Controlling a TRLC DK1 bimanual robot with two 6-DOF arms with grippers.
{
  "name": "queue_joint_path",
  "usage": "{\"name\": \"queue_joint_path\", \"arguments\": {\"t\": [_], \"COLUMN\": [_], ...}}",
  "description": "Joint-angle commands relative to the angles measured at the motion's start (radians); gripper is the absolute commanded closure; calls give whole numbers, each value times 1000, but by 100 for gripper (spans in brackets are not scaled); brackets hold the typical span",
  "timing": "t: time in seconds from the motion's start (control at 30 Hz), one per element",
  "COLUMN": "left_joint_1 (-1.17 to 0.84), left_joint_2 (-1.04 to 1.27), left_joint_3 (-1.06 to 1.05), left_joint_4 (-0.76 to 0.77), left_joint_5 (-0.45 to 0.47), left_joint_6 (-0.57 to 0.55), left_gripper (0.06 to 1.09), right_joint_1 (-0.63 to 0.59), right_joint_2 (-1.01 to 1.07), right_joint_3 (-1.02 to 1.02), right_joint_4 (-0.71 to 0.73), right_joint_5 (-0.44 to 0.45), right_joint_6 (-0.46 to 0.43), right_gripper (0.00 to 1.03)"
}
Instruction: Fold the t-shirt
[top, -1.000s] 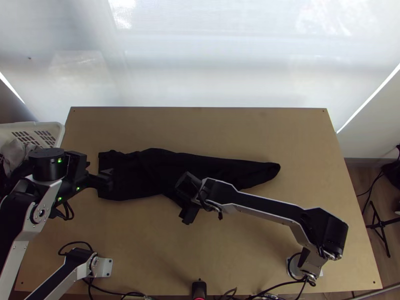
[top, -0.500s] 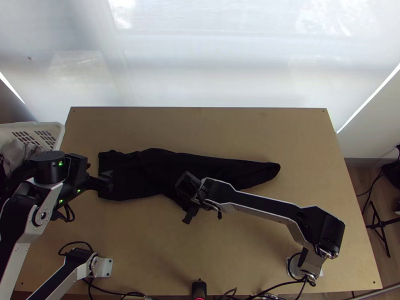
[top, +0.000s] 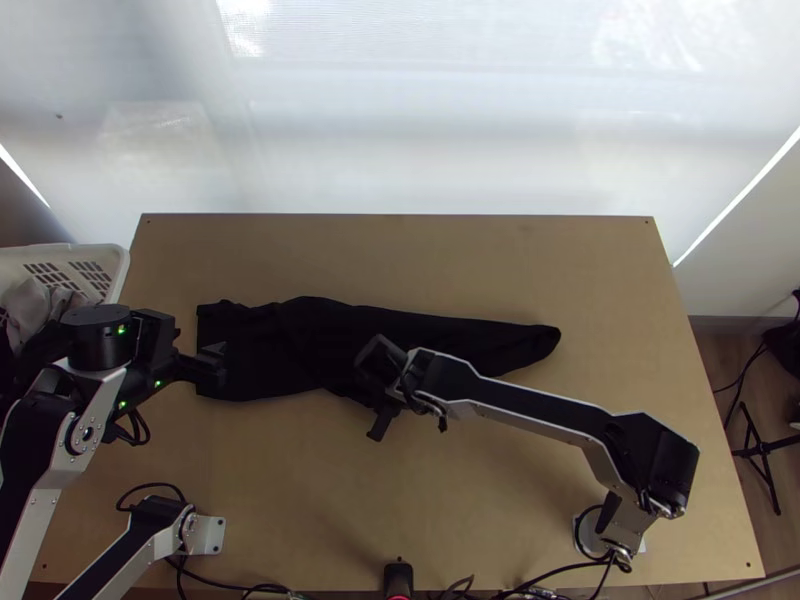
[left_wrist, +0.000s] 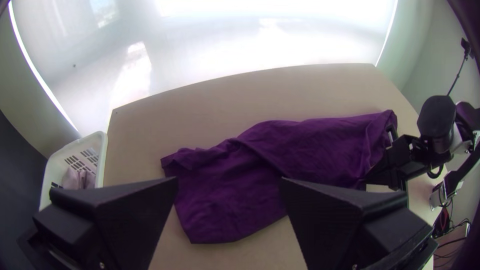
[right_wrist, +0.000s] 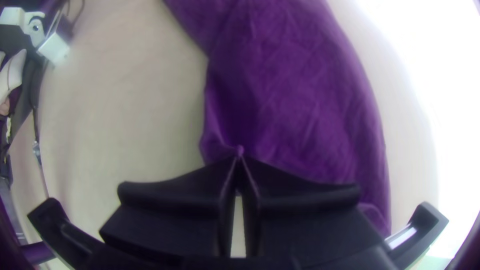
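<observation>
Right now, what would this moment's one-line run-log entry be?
left claw: open, empty | right claw: shut on t-shirt edge | t-shirt: creased, on wooden table

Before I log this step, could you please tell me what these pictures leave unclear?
Lower layers of the shirt: top view, hidden by its upper cloth.
Whether hem or sleeve is pinched: right wrist view, covered by the right end effector.
Part of the shirt's near edge: top view, behind the right arm.
Rest of the basket: top view, cut off by the left edge.
</observation>
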Motion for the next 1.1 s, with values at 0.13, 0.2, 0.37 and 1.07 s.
{"name": "queue_joint_path", "arguments": {"t": [0.13,0.2,0.37,1.07], "left_joint_1": [-9,-12,-28,-75], "left_joint_2": [15,19,31,258], "left_joint_3": [-4,-5,-17,27], "left_joint_4": [33,40,68,220], "left_joint_5": [1,2,2,1], "left_joint_6": [1,-2,-10,56], "left_gripper": [11,11,11,11], "right_joint_1": [-130,-170,-300,-671], "right_joint_2": [-31,-31,-39,-103], "right_joint_3": [140,171,255,648], "right_joint_4": [-14,-22,-34,-239], "right_joint_5": [2,2,3,3], "right_joint_6": [-34,-38,-51,-54], "right_gripper": [100,100,100,100]}}
